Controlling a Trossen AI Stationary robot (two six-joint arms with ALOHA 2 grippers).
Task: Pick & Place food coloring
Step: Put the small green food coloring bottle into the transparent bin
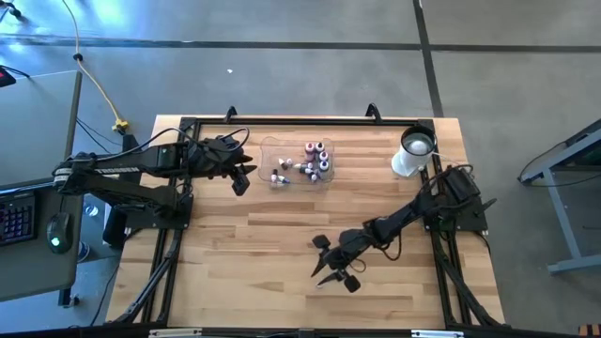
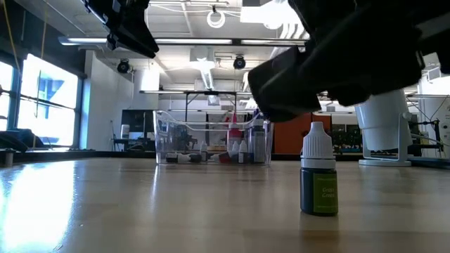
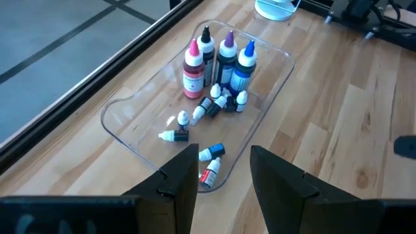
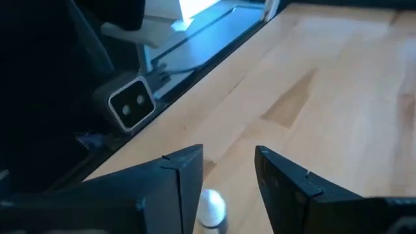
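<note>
A tiny food coloring bottle with a whitish cap and a dark green body stands on its base on the table, near the near edge. My right gripper is open just above it. The bottle's cap shows between the fingers, close to one of them, and I see no touch. In the high view the right gripper hides this bottle. Several more food coloring bottles sit in the clear tray, some upright, some lying. My left gripper is open and hovers beside one short end of the tray.
A white round cup-like object stands near the table's far right corner, to the right of the tray. Bare wood lies between the tray and the right gripper. A camera block sits at the table's edge close to the right gripper.
</note>
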